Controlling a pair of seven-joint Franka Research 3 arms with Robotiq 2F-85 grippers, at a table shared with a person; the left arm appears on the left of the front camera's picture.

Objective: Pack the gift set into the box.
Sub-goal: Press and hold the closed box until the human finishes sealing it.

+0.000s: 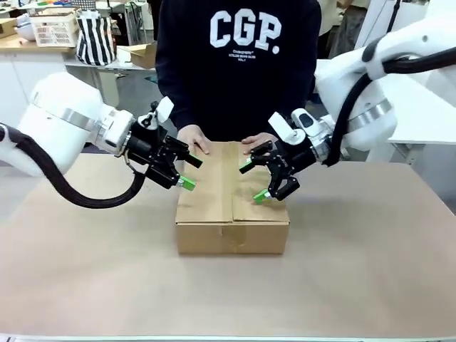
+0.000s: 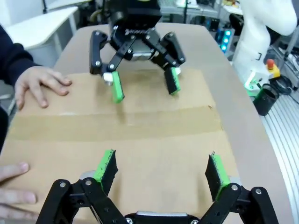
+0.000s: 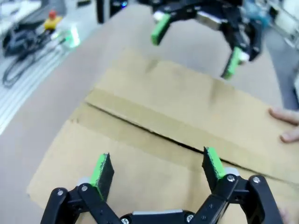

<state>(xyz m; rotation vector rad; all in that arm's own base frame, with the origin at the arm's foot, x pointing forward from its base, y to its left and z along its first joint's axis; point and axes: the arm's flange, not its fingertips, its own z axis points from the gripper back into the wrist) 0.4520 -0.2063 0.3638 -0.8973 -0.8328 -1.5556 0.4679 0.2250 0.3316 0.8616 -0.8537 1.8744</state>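
The pale brown worktop point(image 1: 85, 271) carries one thing, a large plain brown corrugated cardboard box point(image 1: 231, 226). It sits midway between the worktop's left and right edges and nearer the far edge than the near one. Its top flaps lie folded shut, with a seam running from the far end to the near end. Whether that seam is taped I cannot tell.

The left gripper point(image 1: 189, 171) hangs at the box's left top edge and the right gripper point(image 1: 254, 180) over the right flap. Both have their fingers spread wide and hold nothing. Whether any fingertip touches the cardboard I cannot tell.

A person at the far edge rests one hand point(image 1: 192, 137) on the far end of the left flap and the other hand point(image 1: 258, 142) on the right one.

I'd judge the box stiff at its walls and corners but springy along the flaps, with a dry, matt surface that is not slippery. Its weight can't be judged from here. It is too wide to pinch across, so I'd press it between two sides or take it by a flap's free edge.
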